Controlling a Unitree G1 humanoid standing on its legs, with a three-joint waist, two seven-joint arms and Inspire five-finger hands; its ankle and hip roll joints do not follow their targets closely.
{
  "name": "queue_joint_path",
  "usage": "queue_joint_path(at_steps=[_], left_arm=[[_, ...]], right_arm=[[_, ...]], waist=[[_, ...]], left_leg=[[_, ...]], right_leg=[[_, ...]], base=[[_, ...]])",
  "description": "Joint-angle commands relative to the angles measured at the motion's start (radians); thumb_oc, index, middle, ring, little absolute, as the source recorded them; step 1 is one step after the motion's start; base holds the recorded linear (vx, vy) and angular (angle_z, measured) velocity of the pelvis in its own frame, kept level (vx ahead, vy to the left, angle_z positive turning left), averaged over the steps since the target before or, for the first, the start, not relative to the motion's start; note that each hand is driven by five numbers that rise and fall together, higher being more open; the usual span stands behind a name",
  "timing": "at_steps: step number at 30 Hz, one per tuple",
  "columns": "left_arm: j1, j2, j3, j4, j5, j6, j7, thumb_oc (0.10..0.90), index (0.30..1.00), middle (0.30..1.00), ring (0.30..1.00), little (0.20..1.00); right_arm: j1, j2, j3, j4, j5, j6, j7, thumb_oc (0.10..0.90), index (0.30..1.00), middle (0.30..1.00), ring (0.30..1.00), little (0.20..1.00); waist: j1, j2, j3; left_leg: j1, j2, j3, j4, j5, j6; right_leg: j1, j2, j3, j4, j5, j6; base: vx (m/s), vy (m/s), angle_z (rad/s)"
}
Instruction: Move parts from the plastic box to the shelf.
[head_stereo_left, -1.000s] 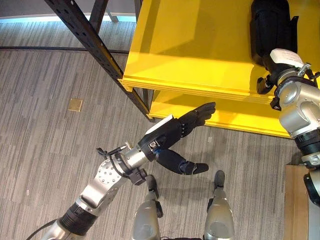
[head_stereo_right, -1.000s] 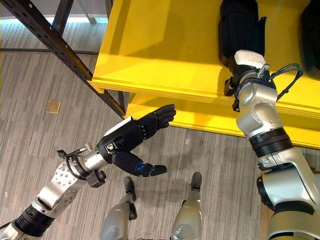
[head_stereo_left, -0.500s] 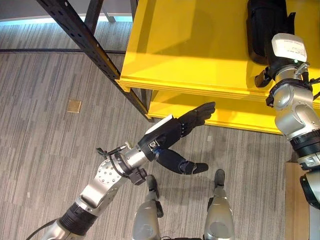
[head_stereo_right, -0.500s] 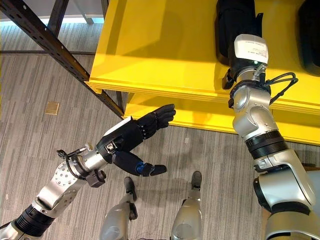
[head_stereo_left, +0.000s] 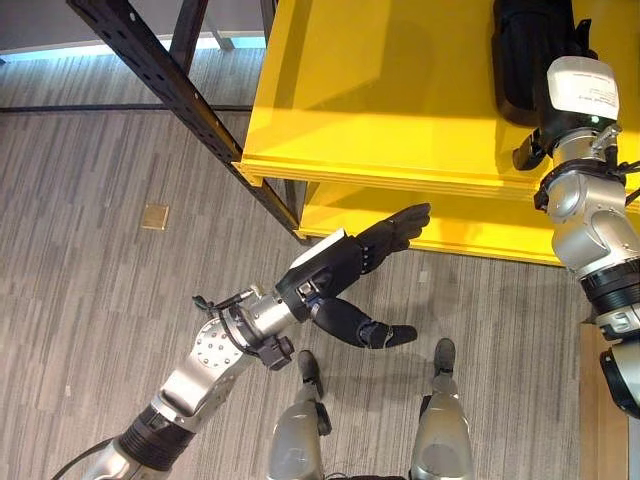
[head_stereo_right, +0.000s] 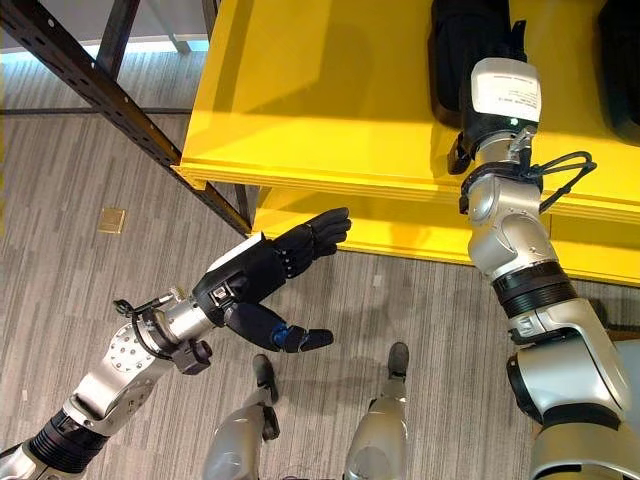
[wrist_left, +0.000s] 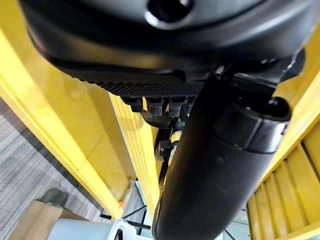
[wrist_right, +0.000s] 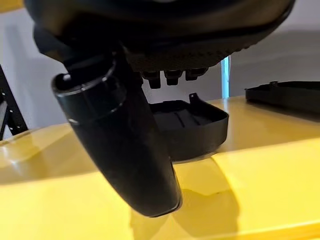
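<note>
The left hand (head_stereo_left: 345, 268) hangs over the striped grey floor (head_stereo_left: 90, 300) just before the lower yellow shelf board, fingers straight, thumb spread, holding nothing. Farther off, the right hand (wrist_right: 125, 125) reaches over the upper board of the yellow shelf (head_stereo_left: 380, 90). Its wrist view shows the thumb extended above the board and short fingertips (wrist_right: 170, 77) hanging free, gripping nothing. The part (head_stereo_left: 525, 50) is a black moulded plastic piece, shallow and tray-like with a ribbed inner face. It lies flat on the upper board, just beyond the right hand's fingertips. The right eye view and the right wrist view also show a second black part (head_stereo_right: 622, 60) lying apart on the same board. A dark steel rack post (head_stereo_left: 190, 100) runs diagonally beside the shelf.
</note>
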Motion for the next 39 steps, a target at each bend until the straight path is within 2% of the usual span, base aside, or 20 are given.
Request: queue_joint_path(at_steps=[1, 7, 10, 17, 23, 28, 33, 37, 39], left_arm=[[0.010, -0.008, 0.006, -0.152, -0.018, -0.118, 0.020, 0.900, 1.000, 1.000, 1.000, 1.000], [0.026, -0.008, 0.019, -0.161, -0.015, -0.124, 0.040, 0.900, 1.000, 1.000, 1.000, 1.000], [0.037, -0.004, 0.028, -0.167, -0.018, -0.127, 0.048, 0.900, 1.000, 1.000, 1.000, 1.000], [0.057, -0.001, 0.056, -0.182, -0.013, -0.134, 0.073, 0.900, 1.000, 1.000, 1.000, 1.000], [0.072, -0.004, 0.064, -0.190, -0.004, -0.145, 0.103, 0.900, 1.000, 1.000, 1.000, 1.000], [0.096, -0.003, 0.075, -0.205, 0.010, -0.162, 0.119, 0.900, 1.000, 1.000, 1.000, 1.000], [0.119, -0.008, 0.083, -0.215, 0.027, -0.182, 0.150, 0.900, 1.000, 1.000, 1.000, 1.000], [0.160, -0.020, 0.108, -0.221, 0.055, -0.222, 0.224, 0.900, 1.000, 1.000, 1.000, 1.000], [0.174, -0.024, 0.117, -0.219, 0.054, -0.236, 0.256, 0.900, 1.000, 1.000, 1.000, 1.000]], right_arm=[[-0.116, -0.083, 0.009, -0.099, -0.030, -0.044, -0.090, 0.900, 1.000, 1.000, 1.000, 1.000], [-0.039, -0.088, -0.035, -0.250, -0.051, -0.082, -0.102, 0.900, 1.000, 1.000, 1.000, 1.000], [0.007, -0.096, -0.067, -0.349, -0.094, -0.141, -0.109, 0.900, 1.000, 1.000, 1.000, 1.000], [0.129, -0.101, -0.134, -0.556, -0.073, -0.142, -0.052, 0.900, 1.000, 1.000, 1.000, 1.000], [0.224, -0.110, -0.185, -0.724, -0.112, -0.169, -0.034, 0.900, 1.000, 1.000, 1.000, 1.000], [0.296, -0.115, -0.237, -0.824, -0.133, -0.187, -0.080, 0.900, 1.000, 1.000, 1.000, 1.000], [0.383, -0.104, -0.289, -0.916, -0.041, -0.196, -0.127, 0.900, 1.000, 1.000, 1.000, 1.000], [0.514, -0.075, -0.376, -0.972, 0.010, -0.278, -0.267, 0.900, 1.000, 1.000, 1.000, 1.000], [0.566, -0.062, -0.411, -0.990, 0.022, -0.292, -0.310, 0.900, 1.000, 1.000, 1.000, 1.000]], waist=[[0.015, 0.010, -0.069], [-0.003, 0.011, -0.070], [-0.014, 0.011, -0.070], [-0.042, 0.008, -0.061], [-0.066, 0.008, -0.054], [-0.080, 0.004, -0.056], [-0.096, 0.000, -0.065], [-0.120, -0.004, -0.084], [-0.126, -0.007, -0.093]], left_leg=[[0.029, -0.007, -0.046, 0.094, -0.212, 0.057], [0.036, -0.009, -0.039, 0.087, -0.213, 0.059], [0.037, -0.011, -0.038, 0.089, -0.214, 0.060], [0.037, -0.011, -0.026, 0.086, -0.216, 0.061], [0.047, -0.009, -0.010, 0.075, -0.216, 0.061], [0.057, -0.008, 0.002, 0.065, -0.217, 0.062], [0.073, -0.006, 0.015, 0.054, -0.217, 0.062], [0.099, -0.005, 0.033, 0.042, -0.220, 0.063], [0.109, -0.004, 0.037, 0.040, -0.222, 0.063]], right_leg=[[-0.066, 0.047, 0.094, 0.128, -0.164, -0.044], [-0.070, 0.048, 0.105, 0.127, -0.162, -0.042], [-0.072, 0.049, 0.113, 0.127, -0.162, -0.041], [-0.083, 0.051, 0.130, 0.128, -0.160, -0.038], [-0.088, 0.055, 0.143, 0.125, -0.158, -0.038], [-0.088, 0.059, 0.150, 0.118, -0.153, -0.038], [-0.082, 0.064, 0.155, 0.106, -0.149, -0.039], [-0.068, 0.071, 0.164, 0.090, -0.143, -0.042], [-0.062, 0.073, 0.168, 0.084, -0.140, -0.042]], base=[[0.00, 0.000, 0.00], [0.01, 0.028, -0.01], [0.01, 0.021, -0.02], [-0.01, 0.026, -0.04], [-0.01, 0.042, -0.07], [-0.01, 0.036, -0.09], [-0.01, 0.057, -0.02], [0.00, 0.128, -0.10], [-0.01, 0.120, -0.13]])
